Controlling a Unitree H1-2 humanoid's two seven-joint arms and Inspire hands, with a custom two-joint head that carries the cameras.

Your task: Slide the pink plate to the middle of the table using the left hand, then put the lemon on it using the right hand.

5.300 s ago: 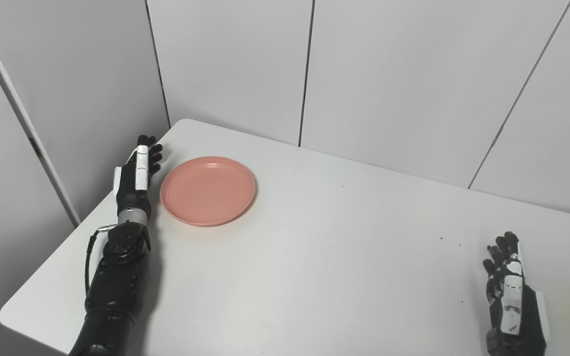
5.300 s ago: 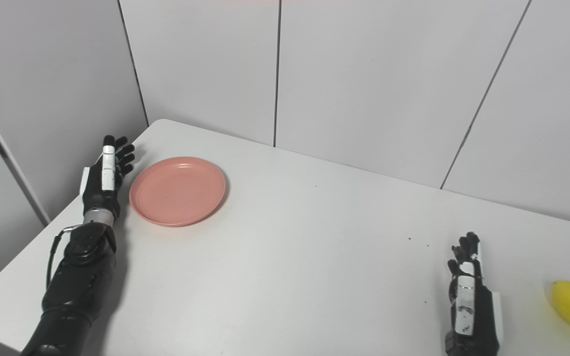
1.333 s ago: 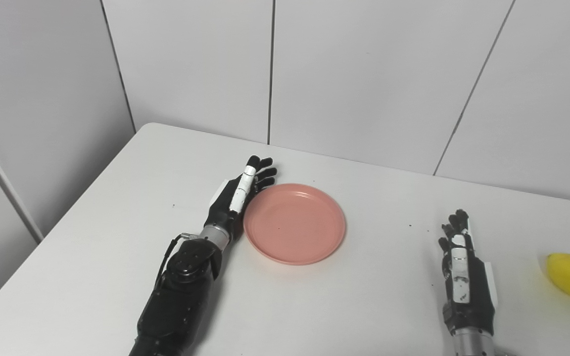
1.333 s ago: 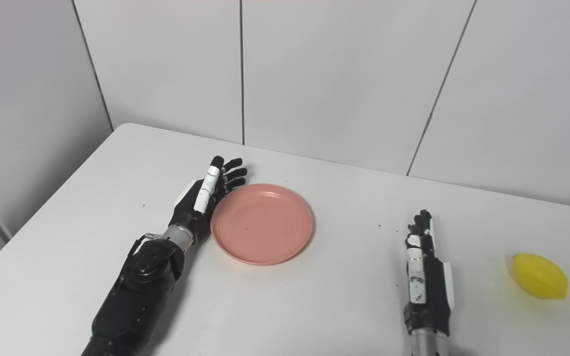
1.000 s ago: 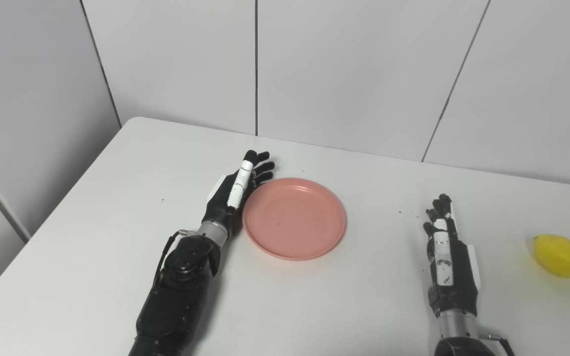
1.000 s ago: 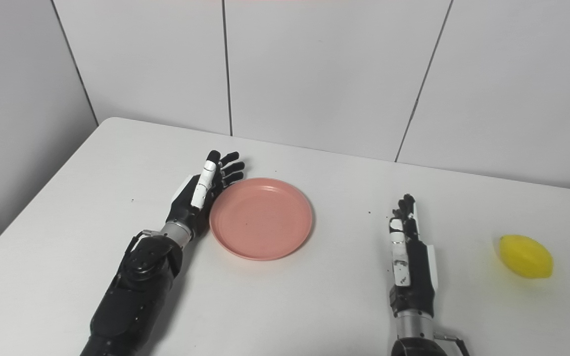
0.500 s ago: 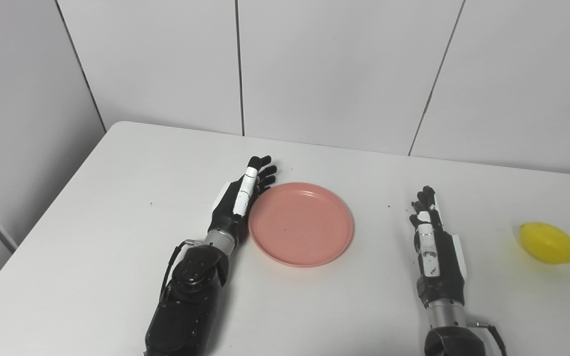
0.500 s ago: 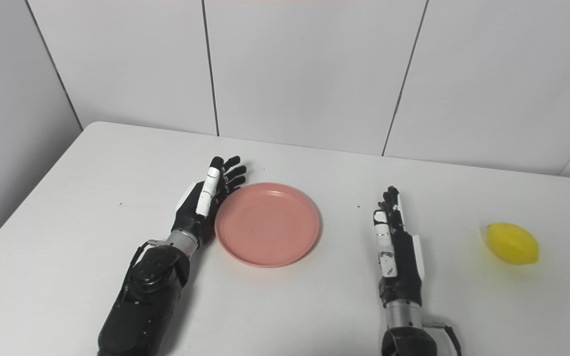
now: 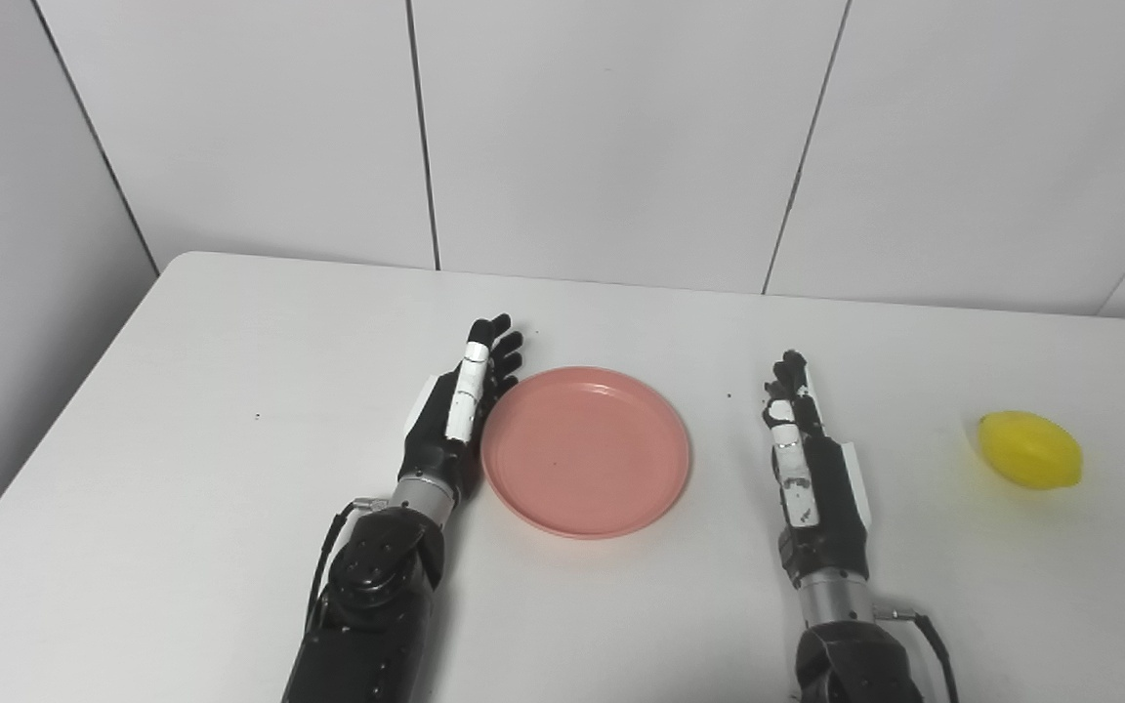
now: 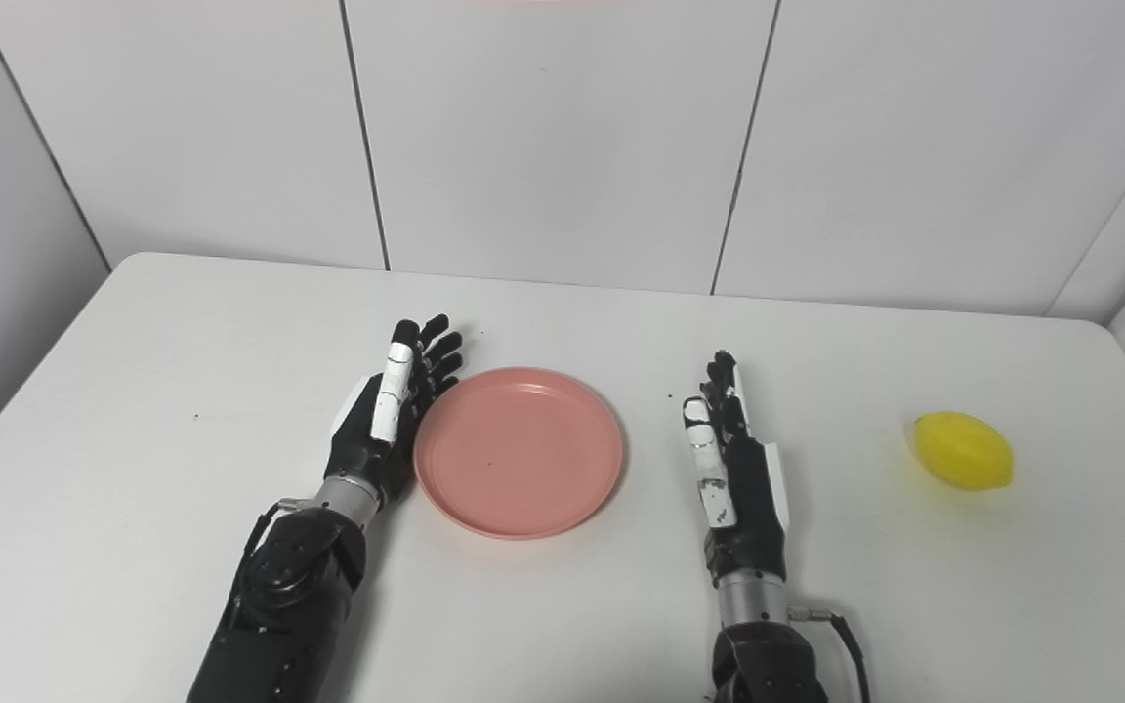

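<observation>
Now: plate mid-counter, lemon far right

The pink plate (image 9: 586, 451) lies flat near the middle of the white counter (image 9: 182, 410). The left hand (image 9: 455, 415) stands edge-on against its left rim, fingers straight, holding nothing. The right hand (image 9: 810, 469) rests edge-on, open and empty, between plate and lemon (image 9: 1028, 450), well apart from the lemon.

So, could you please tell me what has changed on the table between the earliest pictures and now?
The left hand, open and edge-on against the rim, has pushed the pink plate from the table's far left corner to about its middle. Nothing was grasped or released. The camera also panned right. The right hand is still open and resting on the table, and the lemon still lies untouched at the right.
</observation>
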